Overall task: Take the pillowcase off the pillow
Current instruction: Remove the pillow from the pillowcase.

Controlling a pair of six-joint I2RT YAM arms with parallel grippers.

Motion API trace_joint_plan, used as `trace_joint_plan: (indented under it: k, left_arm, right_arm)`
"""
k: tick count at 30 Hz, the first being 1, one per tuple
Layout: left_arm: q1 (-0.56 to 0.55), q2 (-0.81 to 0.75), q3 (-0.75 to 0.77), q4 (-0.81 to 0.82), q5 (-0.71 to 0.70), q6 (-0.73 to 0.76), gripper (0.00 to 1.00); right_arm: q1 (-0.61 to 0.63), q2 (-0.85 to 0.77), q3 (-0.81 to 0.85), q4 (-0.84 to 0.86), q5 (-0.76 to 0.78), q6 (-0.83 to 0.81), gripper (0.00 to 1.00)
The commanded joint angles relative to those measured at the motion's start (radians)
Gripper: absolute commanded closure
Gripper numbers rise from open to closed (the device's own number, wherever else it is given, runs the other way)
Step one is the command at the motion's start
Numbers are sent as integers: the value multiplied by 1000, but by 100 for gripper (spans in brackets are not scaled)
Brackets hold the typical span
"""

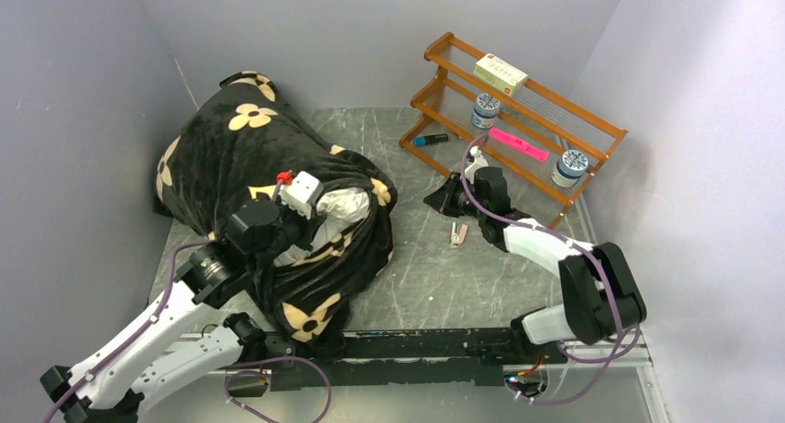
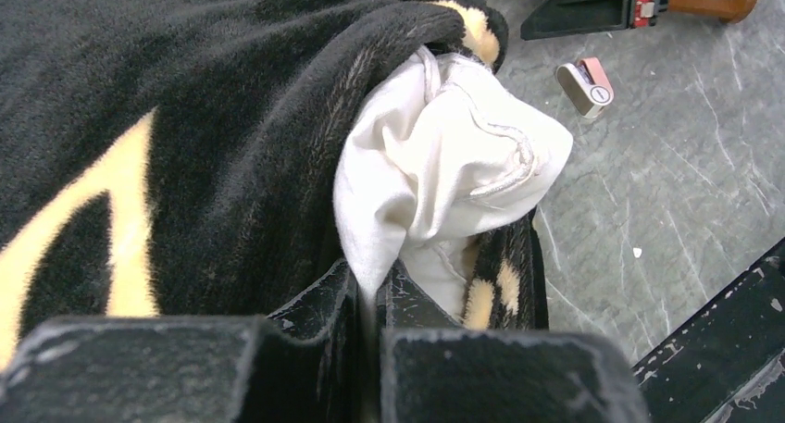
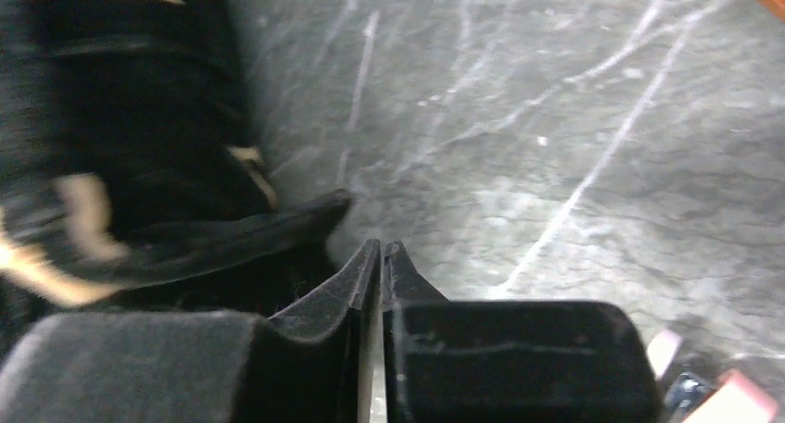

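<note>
The black plush pillowcase (image 1: 222,155) with tan flowers covers most of the pillow on the left of the table. A white pillow corner (image 1: 347,205) sticks out of its open end. In the left wrist view the pillow (image 2: 454,155) bulges out of the pillowcase (image 2: 185,118). My left gripper (image 2: 378,279) is shut on a fold of the white pillow fabric; it also shows in the top view (image 1: 317,221). My right gripper (image 1: 437,201) is shut and empty, low over the table right of the pillowcase. In the right wrist view its tips (image 3: 382,249) are beside the blurred pillowcase edge (image 3: 139,164).
A wooden rack (image 1: 592,131) at the back right holds a box (image 1: 500,74), two jars and a pink strip. A blue marker (image 1: 430,140) lies by it. A small pink and silver object (image 1: 457,232) lies on the grey table (image 1: 444,284); it also shows in the left wrist view (image 2: 585,85).
</note>
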Motion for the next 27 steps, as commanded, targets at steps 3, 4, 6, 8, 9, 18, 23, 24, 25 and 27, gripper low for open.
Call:
trace_joint_plan:
  k: [3, 4, 6, 8, 9, 18, 23, 24, 25, 27]
  left_arm:
    - [21, 57, 40, 102, -19, 19, 95]
    - [21, 64, 42, 105, -15, 19, 95]
    - [21, 71, 40, 112, -10, 16, 95]
    - [22, 74, 39, 112, -11, 12, 95]
    - [22, 73, 39, 110, -12, 10, 95]
    - [21, 61, 17, 91, -10, 9, 95]
    - [21, 58, 8, 107, 21, 8, 95]
    - [22, 57, 10, 110, 31, 11, 95]
    - [21, 57, 13, 113, 45, 16, 95]
    - [21, 64, 22, 115, 84, 33, 95]
  right_arm:
    - [98, -186, 43, 8, -5, -22, 76]
    - [124, -203, 45, 8, 1, -15, 72]
    - [186, -218, 43, 36, 13, 18, 65]
    - [252, -214, 40, 79, 43, 55, 59]
    - [280, -206, 40, 96, 55, 73, 57]
    - [328, -133, 69, 247, 70, 240, 49]
    - [361, -66, 113, 223, 71, 224, 49]
    - [366, -54, 117, 210, 71, 220, 49]
    - [372, -40, 119, 203, 69, 217, 49]
    - [383, -19, 113, 219, 57, 218, 50]
